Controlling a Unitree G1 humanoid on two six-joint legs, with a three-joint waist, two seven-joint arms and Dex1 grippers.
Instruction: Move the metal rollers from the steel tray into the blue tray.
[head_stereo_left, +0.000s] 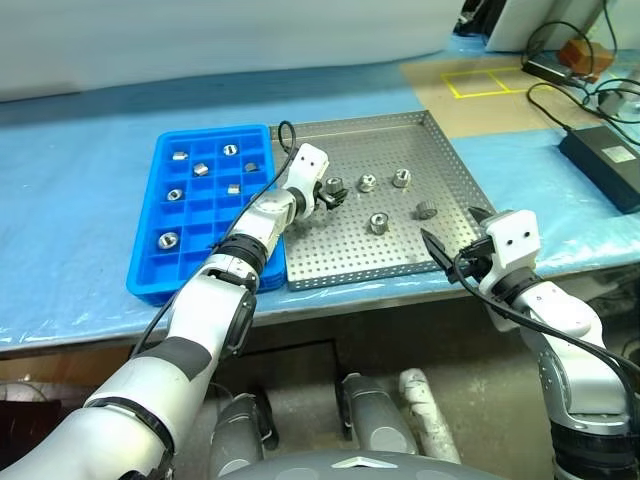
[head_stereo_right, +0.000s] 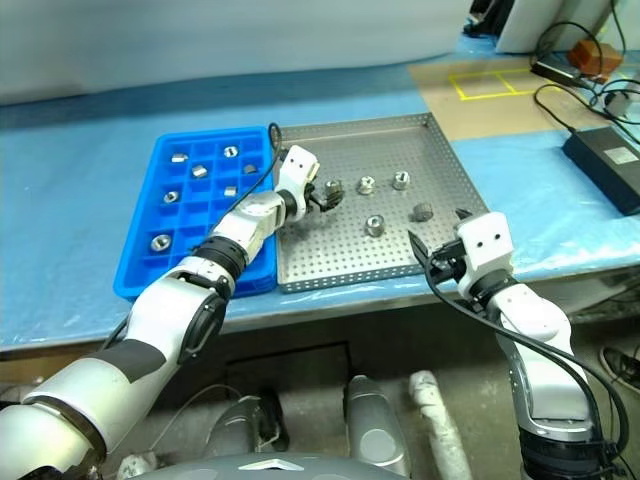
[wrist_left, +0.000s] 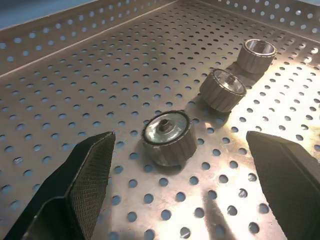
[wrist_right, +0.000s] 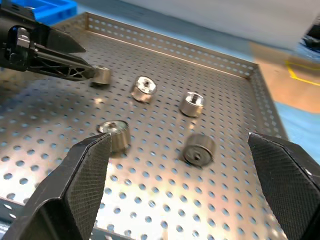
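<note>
Lying loose on the steel tray (head_stereo_left: 400, 250) are five metal rollers (head_stereo_left: 379, 223), scattered over its middle, so you have five left to carry. Seven more already sit in separate cells of the blue tray (head_stereo_left: 150, 255), which butts against the steel tray's left rim. Your left gripper (head_stereo_left: 326, 193) reaches across the blue tray's right edge with its fingers spread wide, empty, framing the leftmost roller (wrist_left: 167, 137); that roller stands on its end between them, judged the next pick. Two rollers (wrist_left: 223, 90) lie just beyond it in line, near enough to be knocked if you push forward too far. Your right gripper (head_stereo_left: 452, 243) hangs at the steel tray's near right corner, fingers wide apart, holding nothing, well clear of the left arm. On the blue-covered tabletop (head_stereo_left: 80, 150), cables and a black box (head_stereo_left: 600, 160) sit off to the right, out of your way.
</note>
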